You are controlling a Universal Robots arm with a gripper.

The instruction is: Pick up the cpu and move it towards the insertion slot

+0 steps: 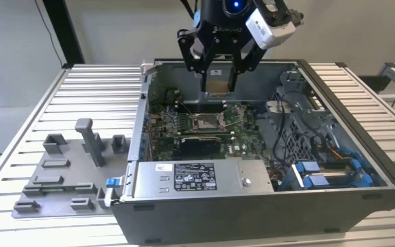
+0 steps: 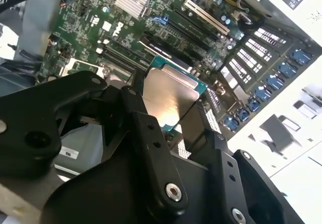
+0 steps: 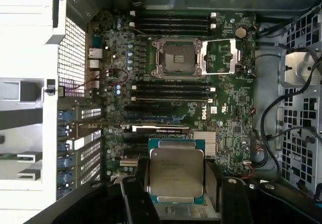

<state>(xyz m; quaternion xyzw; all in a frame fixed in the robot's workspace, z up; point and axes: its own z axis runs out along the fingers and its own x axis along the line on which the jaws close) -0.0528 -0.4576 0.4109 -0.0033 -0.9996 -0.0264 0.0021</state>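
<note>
On the exterior view's left, a grey fixture [image 1: 70,172] lies on the table [image 1: 19,128]. Right of it stands the open case [image 1: 362,149] — above it the gripper [image 1: 218,81] clamps the cpu [image 3: 175,171], held well clear of the slot [image 3: 177,58].

We see an open grey case [image 1: 266,211] on a ribbed tabletop [image 1: 94,87]. Green board [image 3: 226,108] inside, blue-clipped cage [image 1: 328,175] at exterior view's right. Grey fixture blocks [image 1: 67,170] sit beside the case.
</note>
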